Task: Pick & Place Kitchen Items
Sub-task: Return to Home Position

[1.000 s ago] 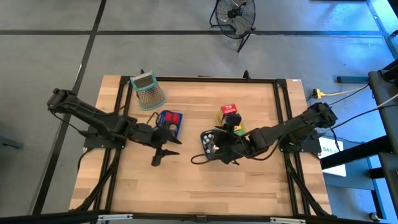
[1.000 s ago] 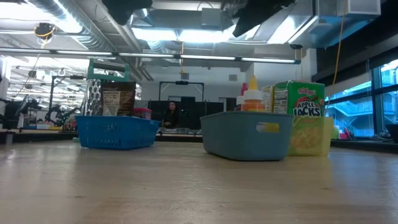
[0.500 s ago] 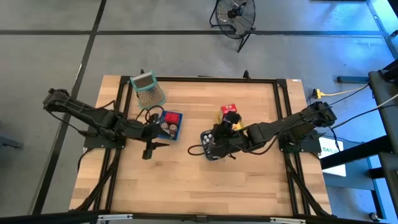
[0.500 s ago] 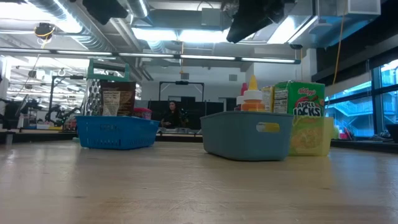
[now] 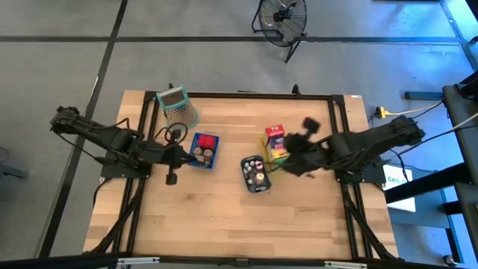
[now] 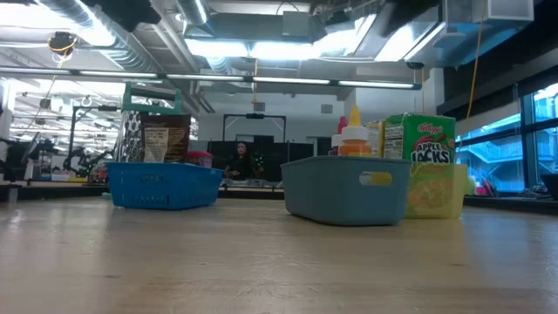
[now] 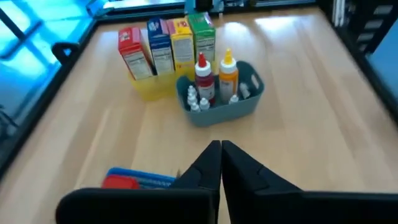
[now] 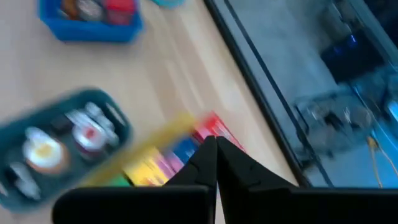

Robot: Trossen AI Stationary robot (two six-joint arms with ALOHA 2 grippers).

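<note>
Several cartons [image 7: 168, 46] stand upright in a yellow tray [image 5: 276, 142]. Next to it, a grey-blue tray [image 5: 255, 173] holds a red-capped bottle [image 7: 203, 78], an orange bottle [image 7: 228, 74] and small white pieces. A blue tray [image 5: 203, 149] holds red and round brown items. My left gripper [image 5: 170, 179] hangs shut at the left edge of the blue tray, holding nothing. My right gripper [image 5: 287, 155] is shut and empty, raised over the cartons' right side.
A green-rimmed mesh grater [image 5: 178, 108] stands at the far left of the table. The near half of the tabletop [image 5: 239, 224] is bare wood. In the low view a person [image 6: 237, 161] sits in the room behind the table.
My left gripper has drawn back toward the table's left edge, to the blue tray's left side, and has shut. My right gripper has pulled away from the grey-blue tray, rising and going toward the table's right edge. The trays and their contents have stayed put.
</note>
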